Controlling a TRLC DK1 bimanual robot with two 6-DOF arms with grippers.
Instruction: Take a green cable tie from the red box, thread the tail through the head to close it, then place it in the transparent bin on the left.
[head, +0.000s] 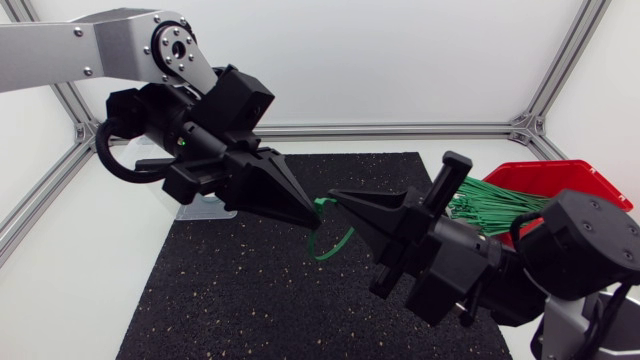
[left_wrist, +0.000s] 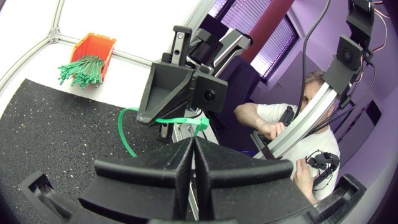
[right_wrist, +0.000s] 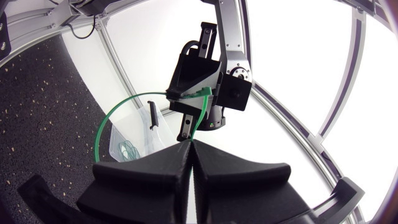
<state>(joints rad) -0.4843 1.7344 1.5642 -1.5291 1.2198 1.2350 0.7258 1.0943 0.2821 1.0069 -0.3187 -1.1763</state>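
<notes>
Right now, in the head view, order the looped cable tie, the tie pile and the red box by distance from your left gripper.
1. The looped green cable tie, held in the left gripper.
2. The pile of green cable ties, to the right, spilling from the box.
3. The red box, far right.

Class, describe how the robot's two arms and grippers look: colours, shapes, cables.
The left arm has a silver-grey bolted link and a black joint housing; a black cable loops beside its wrist. The right arm shows a bulky rounded black joint. The left gripper and right gripper are matte black, each with two broad wedge-shaped fingers.
</notes>
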